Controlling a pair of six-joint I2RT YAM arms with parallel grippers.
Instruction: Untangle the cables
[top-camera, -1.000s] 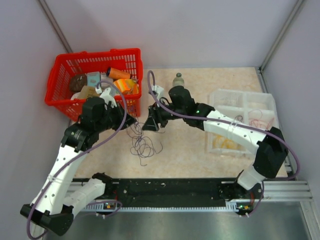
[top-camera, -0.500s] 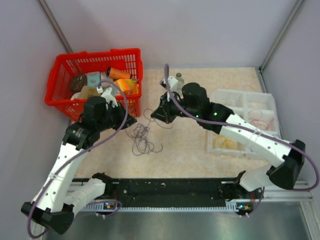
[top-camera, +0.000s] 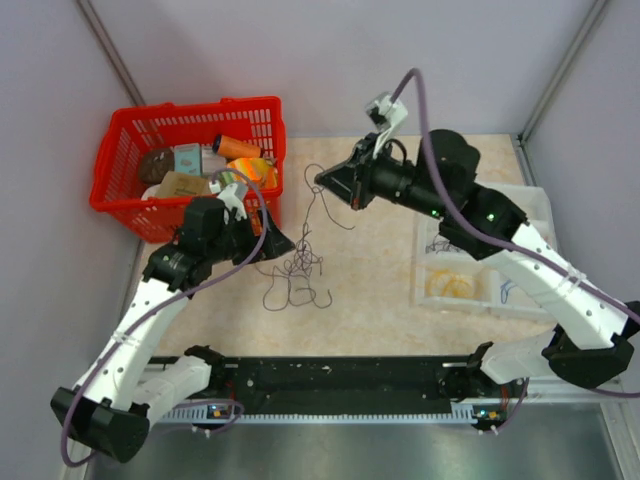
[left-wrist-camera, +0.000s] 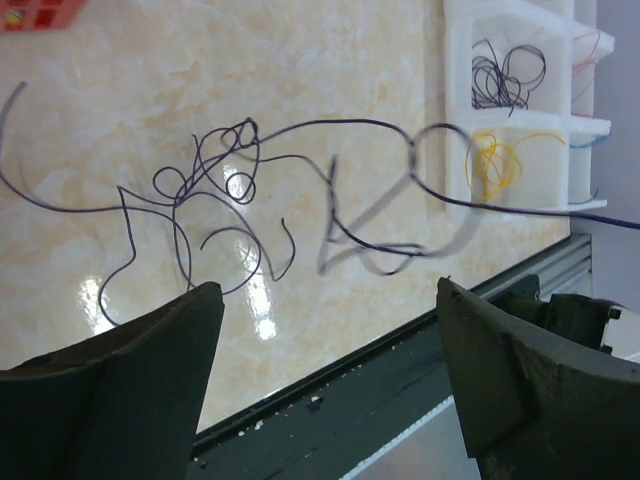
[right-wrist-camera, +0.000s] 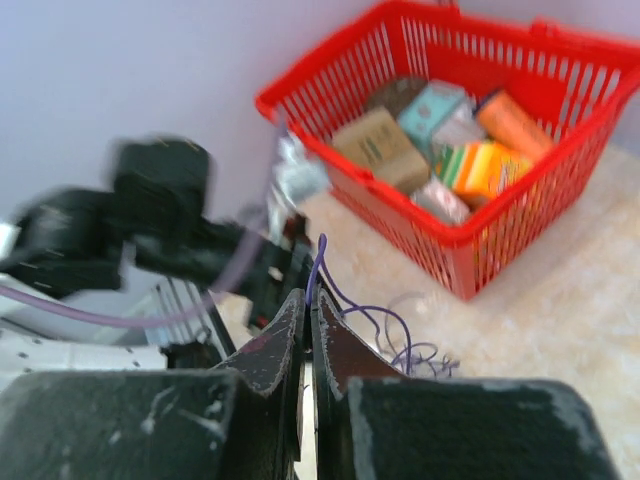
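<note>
Many cables (top-camera: 298, 265), right hand (top-camera: 321, 181) pinching one

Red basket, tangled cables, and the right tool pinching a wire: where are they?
red basket (top-camera: 110, 165): top view, its left mesh wall.
cables (top-camera: 298, 266): top view, middle of the knotted bunch.
right tool (right-wrist-camera: 309, 296): right wrist view, between its pinched fingertips.

No text, label, brand, number or sign can be read in any view. The small coloured packages (right-wrist-camera: 380, 148) in the red plastic basket (right-wrist-camera: 500, 255), beyond the tips of the right gripper (right-wrist-camera: 308, 300), are too blurred to show letters.
</note>
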